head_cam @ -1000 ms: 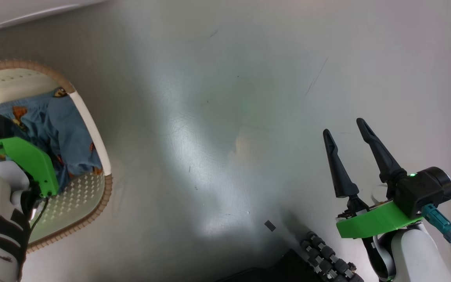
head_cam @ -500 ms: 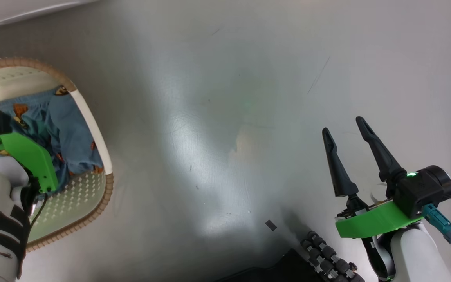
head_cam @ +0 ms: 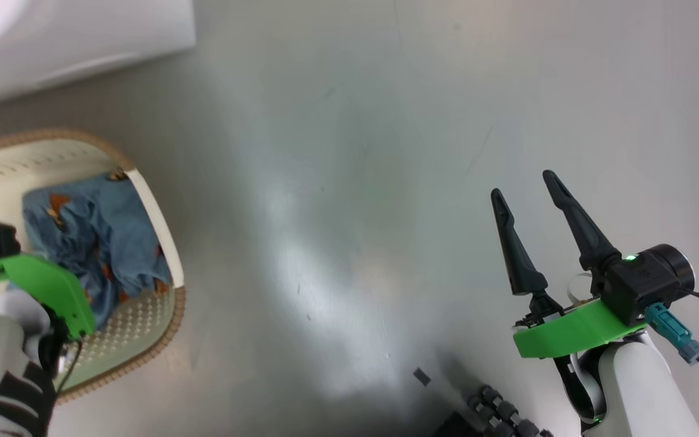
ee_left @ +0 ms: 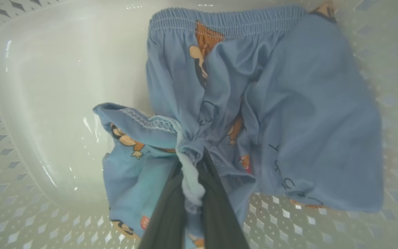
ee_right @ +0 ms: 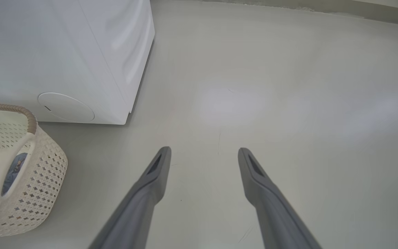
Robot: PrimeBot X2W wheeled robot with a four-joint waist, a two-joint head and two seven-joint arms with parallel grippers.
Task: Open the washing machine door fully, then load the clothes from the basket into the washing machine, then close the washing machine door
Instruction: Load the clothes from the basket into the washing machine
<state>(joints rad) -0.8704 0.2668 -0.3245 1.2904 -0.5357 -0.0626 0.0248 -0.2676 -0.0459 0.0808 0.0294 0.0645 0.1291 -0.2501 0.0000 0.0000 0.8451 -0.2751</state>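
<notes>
Left end effector point(ee_left: 192, 159) pinched shut on blue printed garment point(ee_left: 288, 121), down in basket point(head_cam: 178, 306), near left. Right end effector point(head_cam: 522, 185) wide open, holds nothing. Left to do: put garment in washing machine point(ee_right: 64, 52), shut door.

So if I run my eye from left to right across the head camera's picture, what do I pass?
Blue printed garment → right edge of the basket that holds it → bare grey floor → right gripper, its two dark fingers apart → black wrist camera behind those fingers.
</notes>
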